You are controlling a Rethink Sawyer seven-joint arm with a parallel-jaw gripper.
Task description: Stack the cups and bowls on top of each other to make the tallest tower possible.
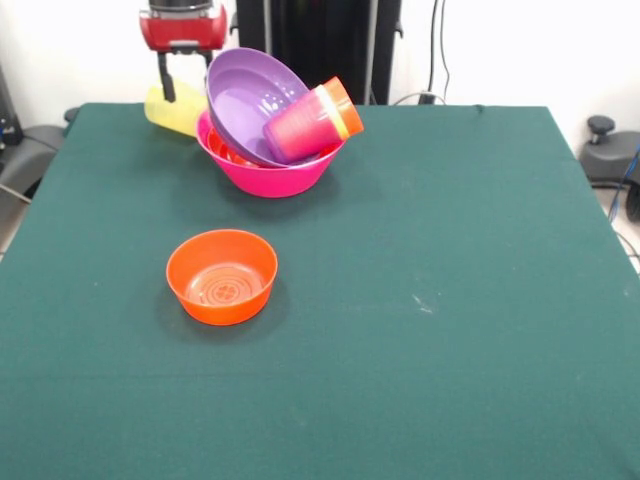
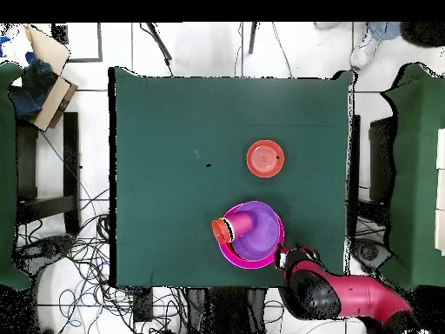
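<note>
**Yellow cup at the tower's edge**

The gripper [image 1: 178,88] hangs at the desk's [image 1: 450,300] 11 o'clock in the front view, its jaws closed around a yellow cup [image 1: 176,112] just beside the tower [image 1: 275,125]. The pink bowl [image 1: 270,175] carries the tilted purple bowl [image 1: 250,100] and nested cups [image 1: 318,120] lying sideways. The small orange bowl [image 1: 222,276] sits alone, toward 6 o'clock of the tower. The step looks like adding the cup; next, lift it above the pile (which already leans).
</note>
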